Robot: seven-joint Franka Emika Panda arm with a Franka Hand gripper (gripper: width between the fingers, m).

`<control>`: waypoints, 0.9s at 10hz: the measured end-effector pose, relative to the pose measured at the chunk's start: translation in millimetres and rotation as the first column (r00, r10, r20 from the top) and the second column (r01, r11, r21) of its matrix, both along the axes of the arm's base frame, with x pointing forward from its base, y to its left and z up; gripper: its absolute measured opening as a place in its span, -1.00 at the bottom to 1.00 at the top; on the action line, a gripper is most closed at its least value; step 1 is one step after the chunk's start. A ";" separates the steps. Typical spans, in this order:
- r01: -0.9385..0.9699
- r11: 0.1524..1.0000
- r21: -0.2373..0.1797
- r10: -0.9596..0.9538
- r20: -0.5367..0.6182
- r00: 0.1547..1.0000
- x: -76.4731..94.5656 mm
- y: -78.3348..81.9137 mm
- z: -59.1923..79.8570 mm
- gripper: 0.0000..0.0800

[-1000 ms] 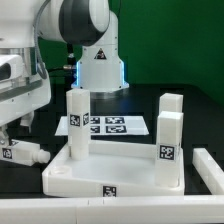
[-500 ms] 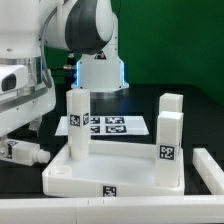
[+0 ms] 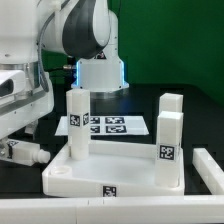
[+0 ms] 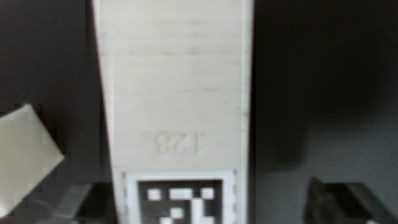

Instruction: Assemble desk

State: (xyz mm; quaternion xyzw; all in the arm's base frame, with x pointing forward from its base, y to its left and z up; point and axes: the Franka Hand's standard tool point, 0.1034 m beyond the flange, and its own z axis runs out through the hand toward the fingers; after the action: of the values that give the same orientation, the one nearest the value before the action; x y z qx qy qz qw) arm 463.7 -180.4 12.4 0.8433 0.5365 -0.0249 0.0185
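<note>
The white tabletop [image 3: 100,172] lies tray-like on the black table with three white legs standing in its corners: one on the exterior view's left [image 3: 77,122] and two on the right [image 3: 169,136]. A fourth loose leg [image 3: 26,152] lies flat on the table to the left of the tabletop. My gripper [image 3: 8,143] is around its middle. In the wrist view the leg [image 4: 178,90] runs lengthwise between my two dark fingertips [image 4: 347,203], with its marker tag low between them. My gripper [image 4: 210,206] is open, with gaps showing beside the leg.
The marker board [image 3: 110,125] lies behind the tabletop, in front of the robot base [image 3: 100,70]. A white block [image 3: 208,170] stands at the exterior view's right edge. A pale slanted piece [image 4: 25,145] shows beside the leg in the wrist view.
The arm's upper links have swung and the hand has sunk a little toward the loose leg. The leg and the tabletop have not moved.
</note>
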 end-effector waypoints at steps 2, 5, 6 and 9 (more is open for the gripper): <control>-0.156 0.988 -0.010 0.155 -0.021 0.988 -2.7 -4.2 0.8 -0.30; -0.562 0.826 0.038 0.563 -0.048 0.825 -37.3 -15.4 27.5 -0.30; -0.627 0.777 0.059 0.629 -0.046 0.776 -54.8 -22.2 27.5 -0.30; -0.723 0.688 0.072 0.726 -0.080 0.683 -57.9 -32.5 24.3 -0.30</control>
State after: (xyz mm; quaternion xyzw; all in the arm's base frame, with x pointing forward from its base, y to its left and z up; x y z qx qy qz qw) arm 405.8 -212.8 36.7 0.5606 0.8265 -0.0493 -0.0150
